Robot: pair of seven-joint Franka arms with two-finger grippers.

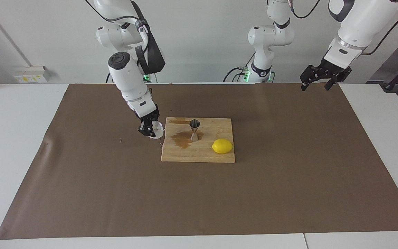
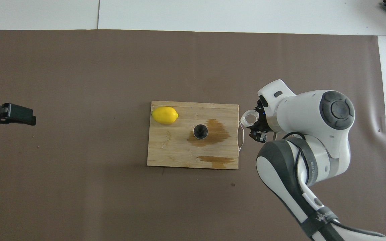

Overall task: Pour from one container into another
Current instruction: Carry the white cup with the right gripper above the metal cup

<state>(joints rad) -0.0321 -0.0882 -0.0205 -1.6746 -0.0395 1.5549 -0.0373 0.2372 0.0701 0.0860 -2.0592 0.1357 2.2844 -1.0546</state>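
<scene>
- The brown mat (image 1: 199, 193) covered most of the table.
- The wooden board (image 1: 216, 155) lay in the middle of the mat, with wet brown spills on it.
- The right gripper (image 1: 152, 130) held the crinkly cup (image 1: 157, 129) tight, up over the board's handle (image 2: 242, 135).
- The left gripper (image 1: 318, 79) waited with jaws wide, high over the mat's edge at the left arm's end.
- The lemon (image 1: 222, 146) sat on the board.
- The steel jigger (image 1: 194, 129) stood upright on the board, between cup and lemon.

Board, lemon and brown mat on the table

A wooden cutting board (image 1: 216, 131) lies mid-table (image 1: 12, 114) on the brown mat (image 1: 288, 173), with wet brown stains (image 1: 181, 140); a yellow lemon (image 1: 222, 146) sits at its corner away from the robots, toward the left arm's end.
</scene>
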